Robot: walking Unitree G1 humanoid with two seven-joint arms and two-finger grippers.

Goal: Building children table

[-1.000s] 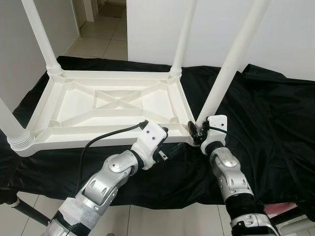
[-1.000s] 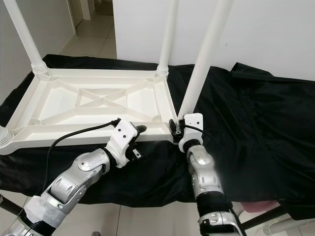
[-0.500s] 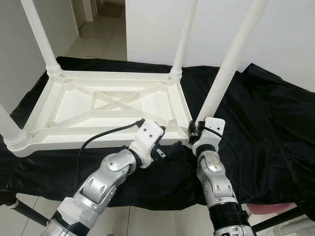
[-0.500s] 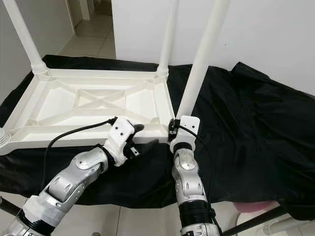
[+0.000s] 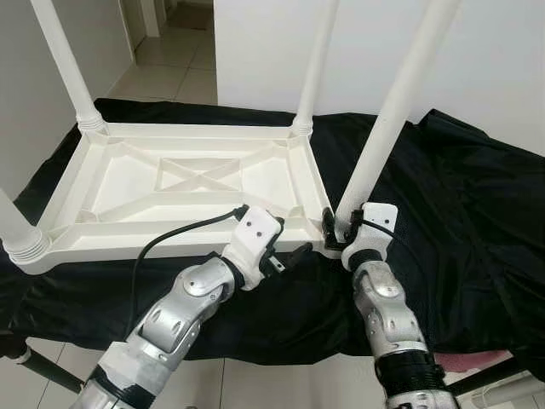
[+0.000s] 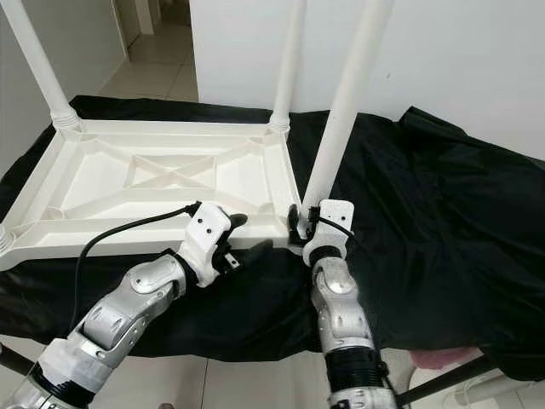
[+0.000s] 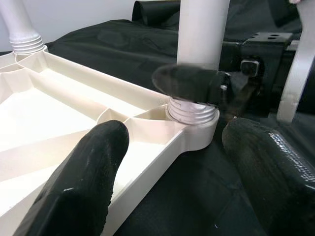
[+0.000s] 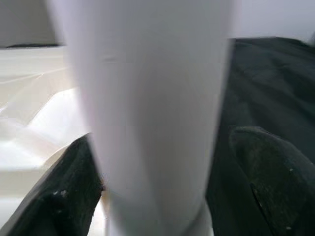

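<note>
The white plastic children's table (image 5: 128, 243) lies upside down on a black cloth (image 5: 460, 213). All of its legs point up. My right gripper (image 5: 342, 232) is open around the near right leg (image 5: 392, 111), just above its threaded socket (image 7: 192, 110). In the right wrist view that leg (image 8: 152, 98) stands between the two black fingers (image 8: 69, 196). My left gripper (image 6: 249, 234) is open at the table's near rim, left of that corner. One of its fingers (image 7: 83, 182) hangs over the table's inside and the other over the cloth.
Two far legs (image 5: 315, 60) (image 5: 64, 60) and the near left leg (image 5: 17, 230) rise from the other corners. A white wall stands close behind. A tiled floor (image 5: 170, 77) leads away at the back left. A black cable runs along my left arm.
My right forearm has swung while its gripper stayed at the base of the leg. The left gripper has stayed in place at the rim.
</note>
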